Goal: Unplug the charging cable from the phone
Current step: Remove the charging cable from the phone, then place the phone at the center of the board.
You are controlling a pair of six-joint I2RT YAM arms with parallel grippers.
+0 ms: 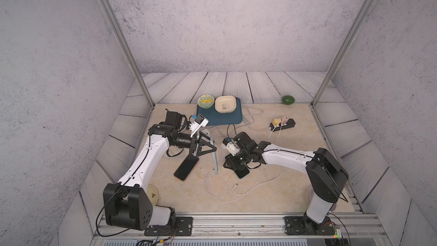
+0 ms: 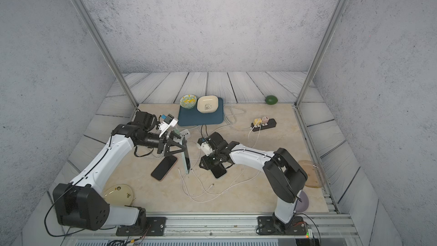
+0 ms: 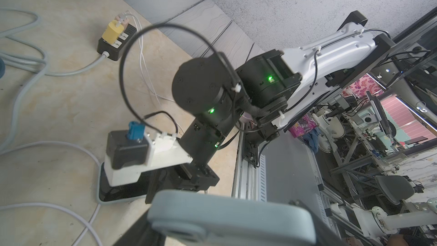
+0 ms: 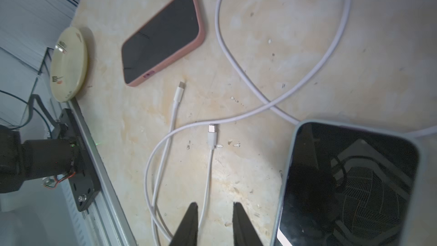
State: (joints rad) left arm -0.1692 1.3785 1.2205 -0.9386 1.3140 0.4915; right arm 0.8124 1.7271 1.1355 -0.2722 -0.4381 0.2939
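Observation:
My left gripper [image 1: 214,149] is shut on a grey-blue cased phone [image 1: 214,160], which stands upright on its long edge near the table's middle in both top views [image 2: 186,159]. Its case fills the bottom of the left wrist view [image 3: 231,218]. No cable shows in that phone. My right gripper [image 4: 215,205] is open just above the table. A thin white charging cable [image 4: 208,181] runs loosely between the gripper's fingers. The cable's plug [image 4: 212,136] lies free on the table ahead of them. In a top view the right gripper [image 1: 230,164] sits right of the held phone.
A pink-cased phone [image 4: 163,39] lies flat, with a second loose plug [image 4: 179,91] near it. Another grey-blue phone [image 4: 350,185] lies beside my right gripper, a lilac cable [image 4: 236,67] looping past it. At the back are a power strip [image 1: 282,124], a blue tray [image 1: 234,118] and a green fruit [image 1: 288,100]. A plate [image 1: 153,195] sits front left.

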